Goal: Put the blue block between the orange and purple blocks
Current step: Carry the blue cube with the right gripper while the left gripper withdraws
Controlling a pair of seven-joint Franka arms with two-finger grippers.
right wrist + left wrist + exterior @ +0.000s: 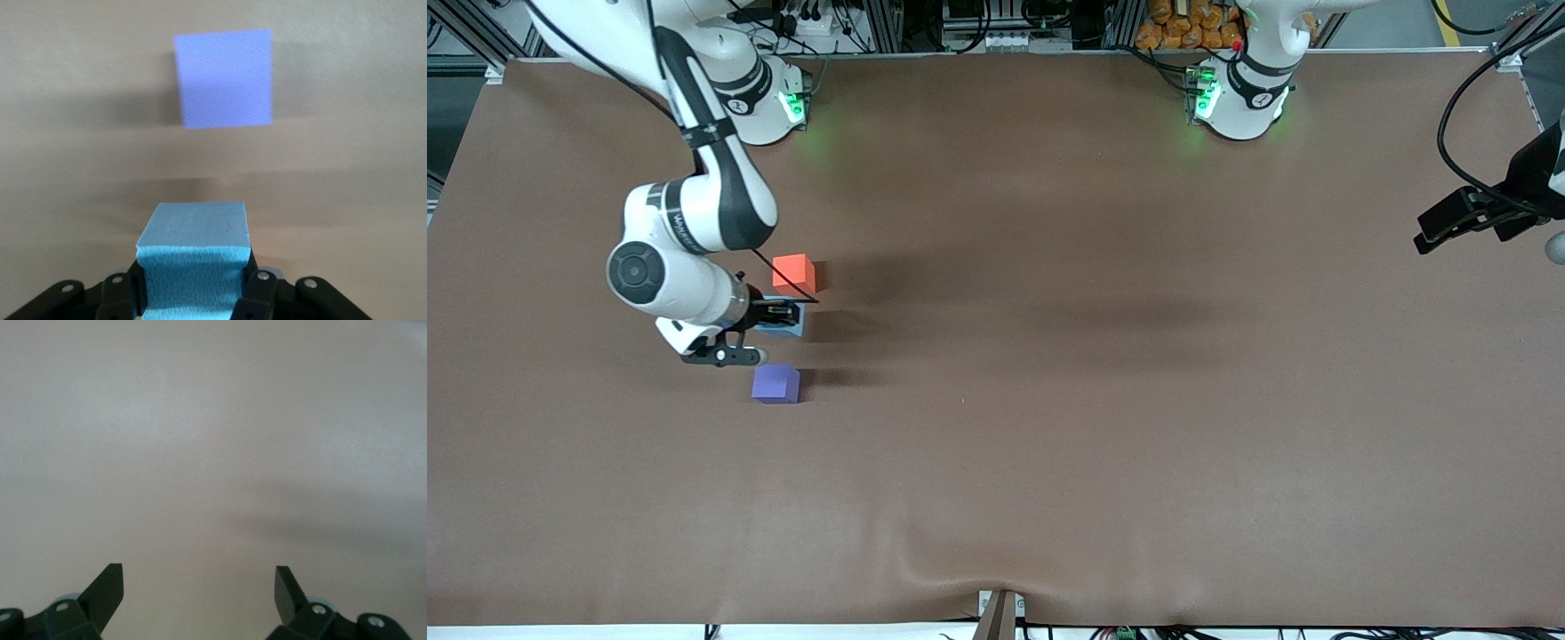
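Right wrist view: right gripper (193,293) clamping blue block (195,257)

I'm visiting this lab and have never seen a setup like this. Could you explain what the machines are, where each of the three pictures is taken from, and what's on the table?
These are two robot arms at a brown table. The wide picture comes from a high camera facing them. The other two come from cameras on each arm's wrist, looking past its fingers.

Three small cubes sit toward the right arm's end of the table. The right gripper is shut on the blue block, in the gap between the orange block, farther from the front camera, and the purple block, nearer to it. Its wrist view shows blue held, purple ahead.

The left gripper waits open at its own end; its view shows only bare table.
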